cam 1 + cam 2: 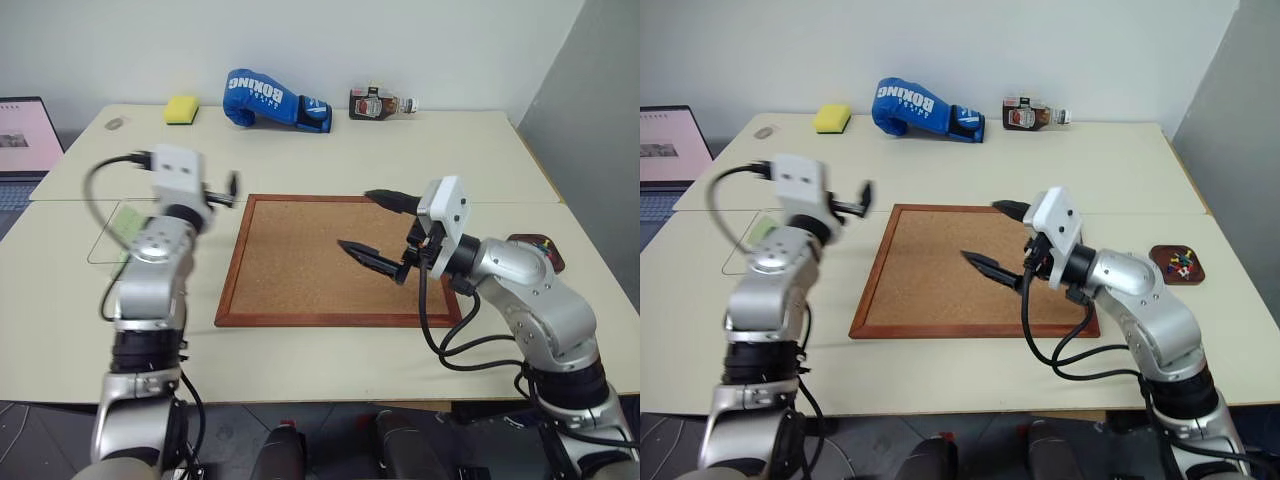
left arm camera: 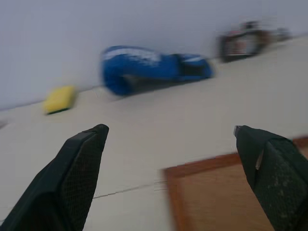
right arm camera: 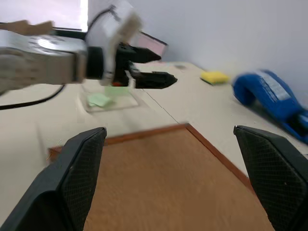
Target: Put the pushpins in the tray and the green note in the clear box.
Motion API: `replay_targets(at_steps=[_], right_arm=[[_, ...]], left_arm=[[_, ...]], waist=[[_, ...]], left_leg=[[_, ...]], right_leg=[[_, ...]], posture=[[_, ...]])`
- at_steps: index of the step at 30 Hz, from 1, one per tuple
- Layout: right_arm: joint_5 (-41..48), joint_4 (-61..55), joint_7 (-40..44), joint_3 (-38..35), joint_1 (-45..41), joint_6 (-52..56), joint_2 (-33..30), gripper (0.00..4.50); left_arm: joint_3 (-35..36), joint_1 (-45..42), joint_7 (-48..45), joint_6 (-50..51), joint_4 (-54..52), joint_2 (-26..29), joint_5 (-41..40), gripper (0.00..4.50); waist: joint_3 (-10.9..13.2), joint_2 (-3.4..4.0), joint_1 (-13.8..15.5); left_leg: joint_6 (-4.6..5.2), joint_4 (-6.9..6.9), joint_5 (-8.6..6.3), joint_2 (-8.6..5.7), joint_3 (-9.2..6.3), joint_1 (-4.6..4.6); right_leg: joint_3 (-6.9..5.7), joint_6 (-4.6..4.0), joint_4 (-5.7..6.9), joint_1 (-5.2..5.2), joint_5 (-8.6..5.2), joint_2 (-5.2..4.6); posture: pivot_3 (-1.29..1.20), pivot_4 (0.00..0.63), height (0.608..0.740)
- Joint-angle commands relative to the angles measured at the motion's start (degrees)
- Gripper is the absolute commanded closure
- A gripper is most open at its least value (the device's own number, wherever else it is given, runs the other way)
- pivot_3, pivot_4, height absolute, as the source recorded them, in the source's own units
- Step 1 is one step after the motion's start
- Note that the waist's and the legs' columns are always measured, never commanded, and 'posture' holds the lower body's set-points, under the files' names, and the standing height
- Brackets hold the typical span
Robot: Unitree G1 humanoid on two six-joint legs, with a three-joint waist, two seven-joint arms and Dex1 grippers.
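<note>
Both grippers hang released and empty-fingered over a cream table (image 1: pixel 1120 160). The right gripper (image 1: pixel 375 228) spreads its black fingers wide above the right half of a wood-framed cork board (image 1: pixel 300 255), with bare cork lying between and below the fingertips. The left gripper (image 1: pixel 862 201) holds its fingers parted just off the board's far left corner, tips aimed toward the back of the table, where a blue boxing glove (image 1: pixel 925 108), a yellow sponge (image 1: pixel 832 118) and a small bottle (image 1: pixel 1030 115) lie well beyond them. The green note (image 3: pixel 100 99) lies flat inside the clear box (image 1: pixel 740 262), which sits on the table below and outside the left gripper's fingers, partly hidden by that arm in the head views. The tray (image 1: pixel 1177 264) stands well to the right of the right gripper's fingers, past the board's right edge and beside that arm's elbow; the pushpins (image 1: pixel 1180 262) are clustered inside it, red, blue and yellow heads showing. A laptop (image 1: pixel 670 148) stands at the table's far left edge.
</note>
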Motion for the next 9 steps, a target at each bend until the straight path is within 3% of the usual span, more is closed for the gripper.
replay_targets(at_steps=[1,4,9], right_arm=[[-4.68,-3.01,-8.67,-2.65,5.17,0.78,1.63,0.0],[-10.1,-3.34,-15.87,-2.91,13.35,-0.87,4.02,0.0],[-13.77,-5.81,-21.14,-2.41,20.63,-1.77,7.79,0.0]], left_arm=[[-2.47,5.43,-0.69,1.26,-7.41,-3.06,-0.86,0.02],[-5.52,13.32,3.66,0.7,-11.82,-9.35,0.53,0.02],[-7.86,19.77,8.22,0.69,-15.1,-13.7,4.33,0.02]], waist=[[0.0,0.0,-0.62],[-0.07,0.01,-0.73],[-0.07,0.01,-0.73]], left_leg=[[0.0,-0.01,0.0,0.02,0.03,0.01],[0.01,-0.05,0.0,0.07,0.03,0.12],[0.01,0.05,0.01,0.05,0.09,0.16]], right_leg=[[0.04,0.0,0.03,-0.04,0.0,0.03],[0.07,-0.02,0.1,-0.03,-0.02,0.09],[0.15,0.0,0.12,0.02,-0.01,0.1]], posture=[[0.0,0.15,0.74],[0.0,0.15,0.74],[0.0,0.15,0.74]])
